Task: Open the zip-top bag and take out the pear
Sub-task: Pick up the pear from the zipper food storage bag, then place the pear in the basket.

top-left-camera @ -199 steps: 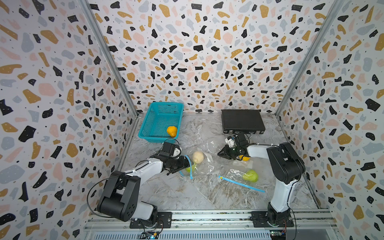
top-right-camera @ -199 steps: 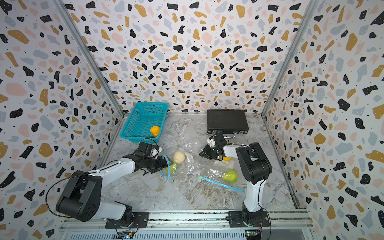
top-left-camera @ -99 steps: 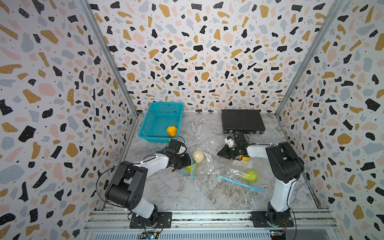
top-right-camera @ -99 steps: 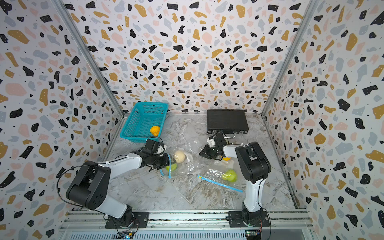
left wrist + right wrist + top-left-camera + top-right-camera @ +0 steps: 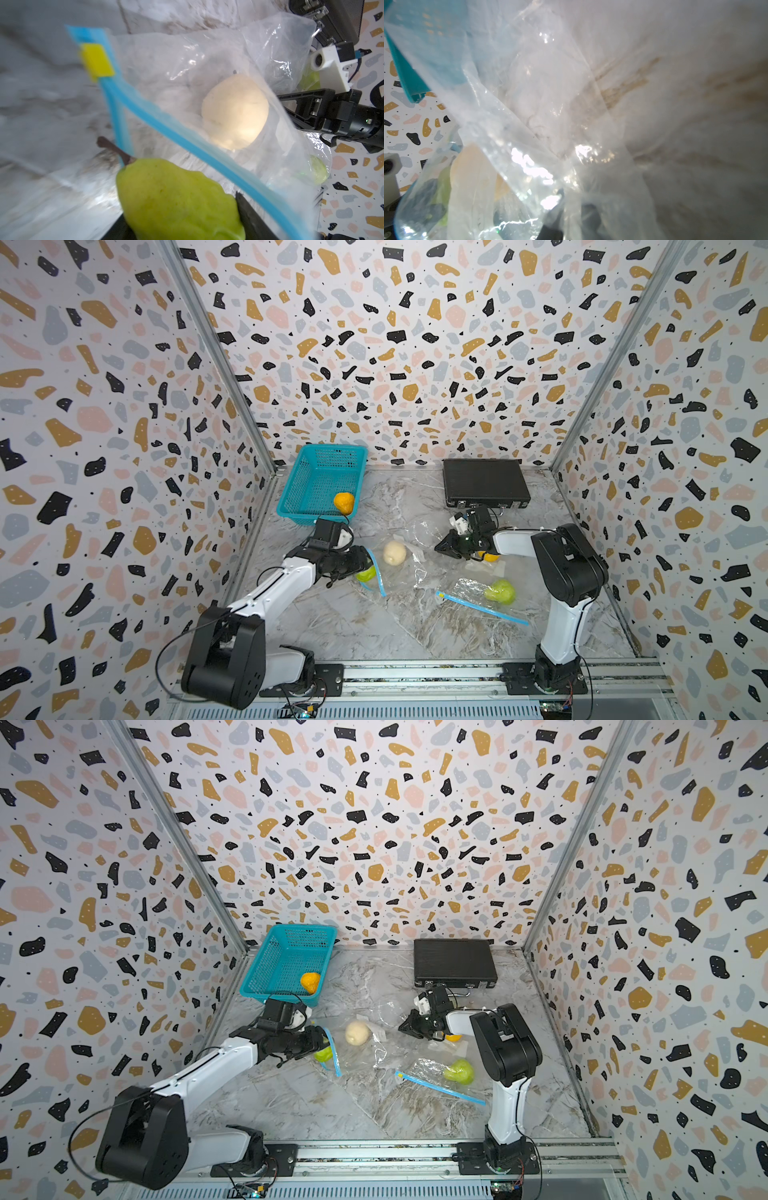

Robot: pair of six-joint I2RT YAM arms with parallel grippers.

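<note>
A clear zip-top bag lies mid-table, its blue zip strip parted and a yellow slider at one end. My left gripper is shut on a green pear at the bag's mouth, on the near side of the strip; the pear shows in both top views. A cream round fruit sits deeper inside the bag. My right gripper is shut on the plastic at the bag's far end, and in the right wrist view the film bunches between its fingers.
A second clear bag with a blue zip holds another green pear at the front right. An orange fruit lies under my right arm. A teal basket holds an orange fruit at the back left. A black case sits at the back.
My left gripper stayed near the bag's mouth and closed on the green pear. The right gripper has stayed on the bag's far end.
</note>
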